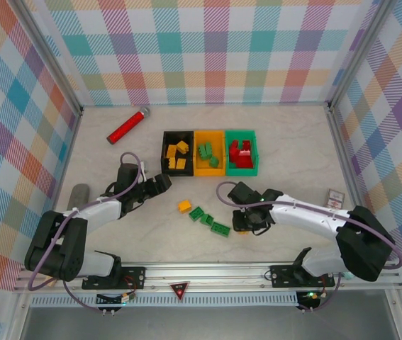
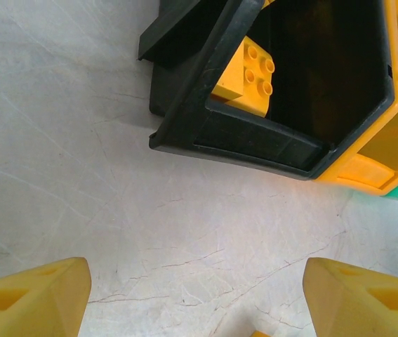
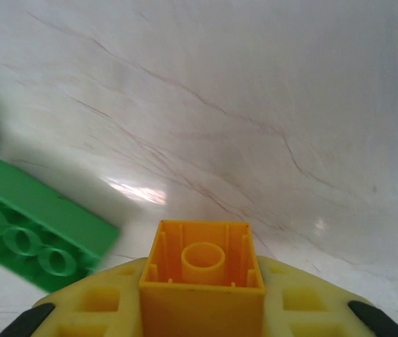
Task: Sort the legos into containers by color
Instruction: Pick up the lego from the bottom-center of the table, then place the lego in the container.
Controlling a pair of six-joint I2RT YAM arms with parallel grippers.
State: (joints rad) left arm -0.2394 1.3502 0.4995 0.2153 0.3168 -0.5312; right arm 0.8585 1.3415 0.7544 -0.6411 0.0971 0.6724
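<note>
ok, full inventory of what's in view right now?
black bin: 1, black, left of row, yellow bricks inside
orange bin: 1, orange, middle, green bricks inside
green bin: 1, green, right, red bricks inside
loose green bricks: 3, green, table
loose yellow brick: 1, yellow, beside them
held brick: 1, yellow, between right fingers
cylinder: 1, red, far left
grey object: 1, grey, left edge
tag: 1, white, right edge
left fingers: yellow, open, empty
right fingers: yellow, shut on held brick
</note>
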